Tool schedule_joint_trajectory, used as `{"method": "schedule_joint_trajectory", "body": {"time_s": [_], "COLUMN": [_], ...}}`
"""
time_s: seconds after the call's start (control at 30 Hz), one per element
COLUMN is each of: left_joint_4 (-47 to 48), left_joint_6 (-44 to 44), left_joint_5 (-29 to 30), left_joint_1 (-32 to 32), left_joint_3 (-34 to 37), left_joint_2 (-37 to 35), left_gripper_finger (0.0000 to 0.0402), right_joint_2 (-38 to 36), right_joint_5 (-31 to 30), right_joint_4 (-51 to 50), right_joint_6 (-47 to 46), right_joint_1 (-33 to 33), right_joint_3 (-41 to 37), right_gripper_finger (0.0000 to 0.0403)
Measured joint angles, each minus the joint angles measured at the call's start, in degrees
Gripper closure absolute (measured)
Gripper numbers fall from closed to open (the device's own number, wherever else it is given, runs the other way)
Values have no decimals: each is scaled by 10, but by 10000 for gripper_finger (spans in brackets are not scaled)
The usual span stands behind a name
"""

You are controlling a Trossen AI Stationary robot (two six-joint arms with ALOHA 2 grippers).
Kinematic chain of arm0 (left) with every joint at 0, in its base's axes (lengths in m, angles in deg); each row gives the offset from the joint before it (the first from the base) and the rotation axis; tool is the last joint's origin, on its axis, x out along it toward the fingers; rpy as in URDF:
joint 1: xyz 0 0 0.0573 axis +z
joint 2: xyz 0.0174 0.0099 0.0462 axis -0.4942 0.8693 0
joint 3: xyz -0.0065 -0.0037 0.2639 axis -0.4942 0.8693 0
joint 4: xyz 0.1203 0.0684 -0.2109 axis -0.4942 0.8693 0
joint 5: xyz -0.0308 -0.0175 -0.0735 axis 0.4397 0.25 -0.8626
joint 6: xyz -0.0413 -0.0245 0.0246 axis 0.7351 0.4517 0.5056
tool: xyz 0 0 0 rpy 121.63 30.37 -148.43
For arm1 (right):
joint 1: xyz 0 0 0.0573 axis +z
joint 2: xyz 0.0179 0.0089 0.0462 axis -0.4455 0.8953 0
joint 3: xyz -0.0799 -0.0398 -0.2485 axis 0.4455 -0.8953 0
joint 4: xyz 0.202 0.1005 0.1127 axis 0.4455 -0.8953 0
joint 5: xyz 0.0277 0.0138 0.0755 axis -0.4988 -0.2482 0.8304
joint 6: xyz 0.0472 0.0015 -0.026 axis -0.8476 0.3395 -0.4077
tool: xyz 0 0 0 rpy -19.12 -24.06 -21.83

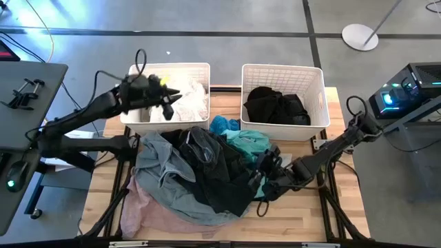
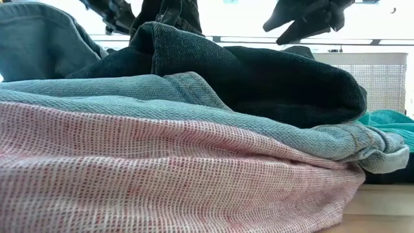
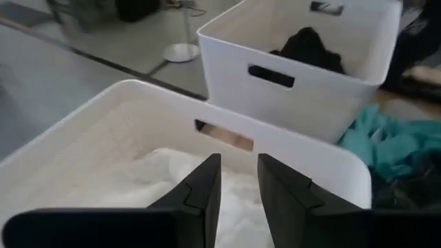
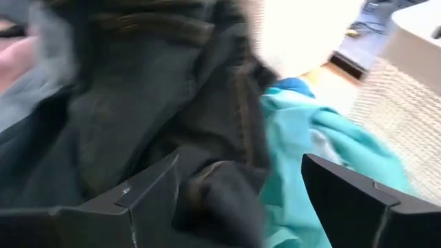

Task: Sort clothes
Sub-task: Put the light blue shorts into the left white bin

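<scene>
Setting: grey concrete floor all around a slatted wooden desk (image 1: 103,200), with cables and a round lamp base off beyond it.
Landmark: left white slatted plastic basket (image 1: 135,71) at the back of the desk; everything below is placed from it.
Basket contents: crumpled white fabric garments (image 1: 189,96) lie inside it, so it looks to be the bin for light colours.
Second basket: a matching white slatted plastic basket (image 1: 317,76) stands just beside the landmark, holding crumpled black fabric garments (image 1: 275,107), probably the darks.
Left end effector (image 1: 165,93): hangs above the landmark basket's inside, over the white pieces; its fingers (image 3: 207,189) stand narrow with a slim gap between them and nothing in it, so I judge a drop there is done.
Unsorted pile: in front of the landmark basket, a heap of dark charcoal denim (image 1: 220,172) on top, grey-blue denim (image 1: 162,162) under it, pale pink woven cloth (image 1: 145,210) at the bottom, and a teal soft garment (image 1: 244,141) toward the second basket.
Right end effector (image 1: 265,178): low at the heap's edge farthest from the landmark basket, fingers spread wide and empty, straddling dark denim next to the teal; likely lined up for the next pick.
</scene>
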Motion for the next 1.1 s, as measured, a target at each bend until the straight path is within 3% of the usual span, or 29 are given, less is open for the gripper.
{"method": "schedule_joint_trajectory", "body": {"time_s": [0.17, 0.4, 0.53, 0.67, 0.83, 0.97, 1.1], "left_joint_4": [44, 38, 37, 35, 34, 28, 7], "left_joint_6": [17, 56, 87, 115, 131, 137, 141], "left_joint_5": [150, 251, 294, 342, 404, 432, 429], "left_joint_1": [-157, -338, -413, -472, -516, -527, -527], "left_joint_3": [0, 0, 0, 0, 0, 0, 0], "left_joint_2": [-18, 21, 55, 95, 145, 178, 199], "left_gripper_finger": [336, 356, 360, 361, 361, 361, 361], "right_joint_2": [23, 51, 30, 22, 22, 21, 22], "right_joint_5": [64, 94, 116, 145, 170, 201, 212], "right_joint_4": [99, 172, 96, -44, -280, -412, -366], "right_joint_6": [104, 157, 125, 62, -117, -258, -276], "right_joint_1": [8, 3, 19, 44, 75, 66, 30], "right_joint_3": [0, 3, 43, 103, 159, 136, 51], "right_gripper_finger": [112, 112, 112, 112, 112, 112, 112]}}
